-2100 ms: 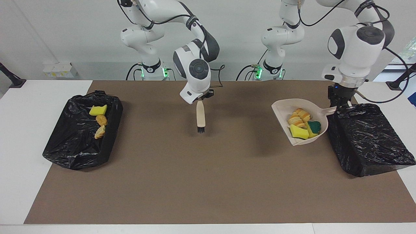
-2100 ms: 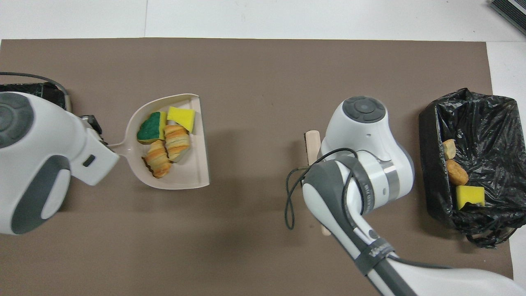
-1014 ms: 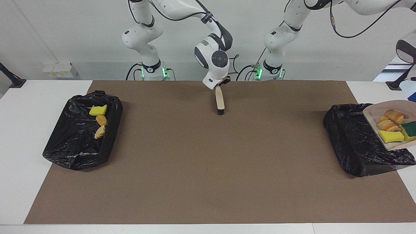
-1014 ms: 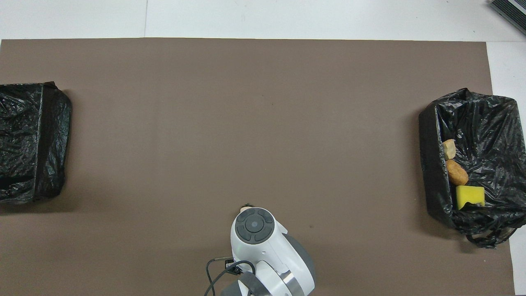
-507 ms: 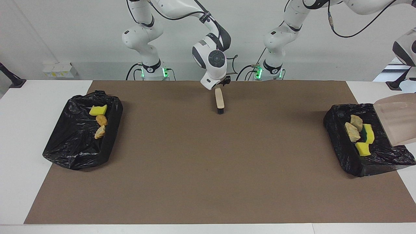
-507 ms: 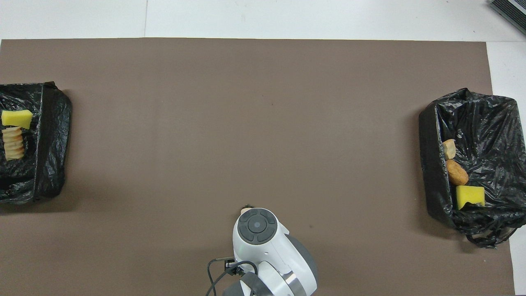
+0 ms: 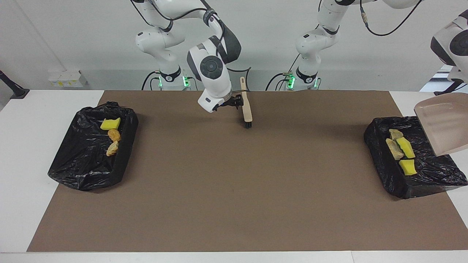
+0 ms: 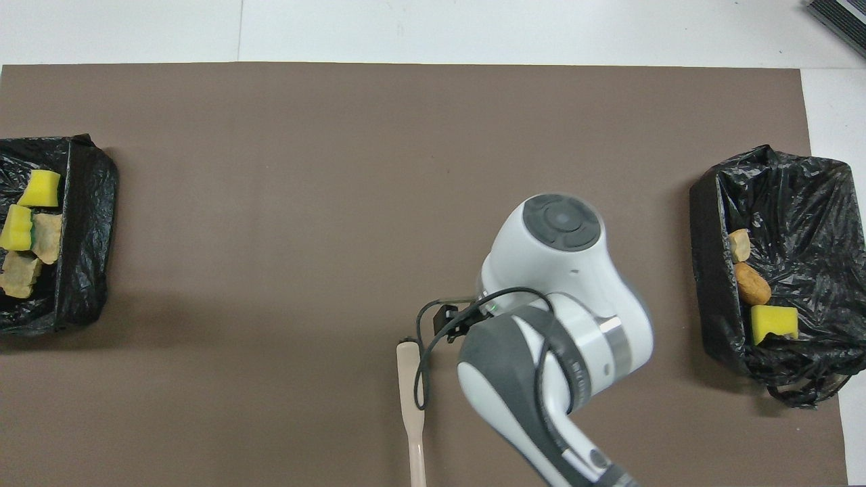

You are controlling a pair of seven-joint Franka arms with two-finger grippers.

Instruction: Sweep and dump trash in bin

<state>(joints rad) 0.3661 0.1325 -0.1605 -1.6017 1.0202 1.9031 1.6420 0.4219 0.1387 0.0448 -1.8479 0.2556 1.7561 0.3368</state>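
One bin [image 7: 431,175], under the left gripper's clamped dustpan [image 7: 442,126], held four scraps [image 7: 406,146]; a second bin [image 7: 80,164], well apart from the spread-open right gripper [image 7: 237,102], held three.

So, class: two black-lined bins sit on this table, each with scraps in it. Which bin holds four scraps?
The bin at the left arm's end: two yellow sponge bits and two tan chunks. The other bin holds three.

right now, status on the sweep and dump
left gripper off frame, shut on tilted dustpan over left-end bin. right gripper beside brush. four scraps in that bin, three more in other bin. no scraps on mat.
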